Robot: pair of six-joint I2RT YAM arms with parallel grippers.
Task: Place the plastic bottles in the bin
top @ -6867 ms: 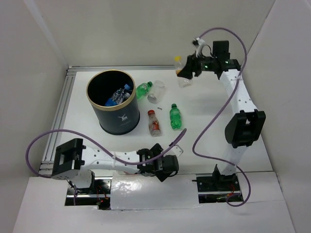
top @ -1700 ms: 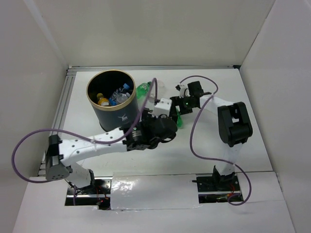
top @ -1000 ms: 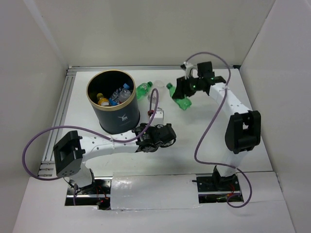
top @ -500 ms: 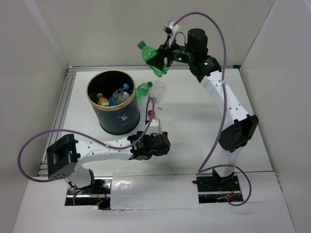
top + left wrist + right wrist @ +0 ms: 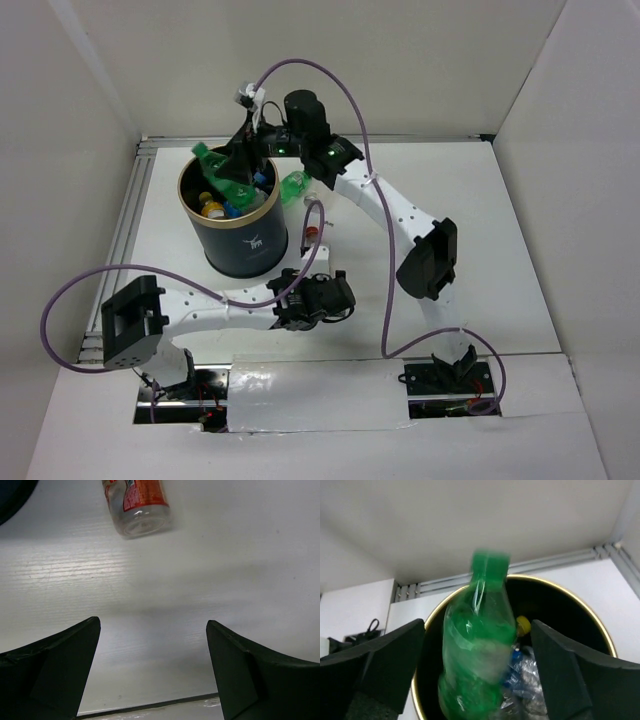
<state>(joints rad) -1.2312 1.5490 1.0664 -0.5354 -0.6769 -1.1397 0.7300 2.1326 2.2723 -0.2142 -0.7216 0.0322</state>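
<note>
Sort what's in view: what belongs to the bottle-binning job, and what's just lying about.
Job: bin; green bottle above the bin; green bottle beside the bin; red-labelled bottle.
Lying about: purple cable; metal rail.

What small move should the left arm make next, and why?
Probably advance the left end effector toward the clear plastic bottle with the red label: it lies on the white table just ahead, and the jaws stand open and empty.

A robotics lab test cell: a white counter (image 5: 500, 280) boxed in by plain white panels (image 5: 400, 60), aluminium rail (image 5: 125, 225) along its left edge, left arm (image 5: 200, 305) and right arm (image 5: 400, 212) bolted near, trailing purple cables (image 5: 300, 62).
</note>
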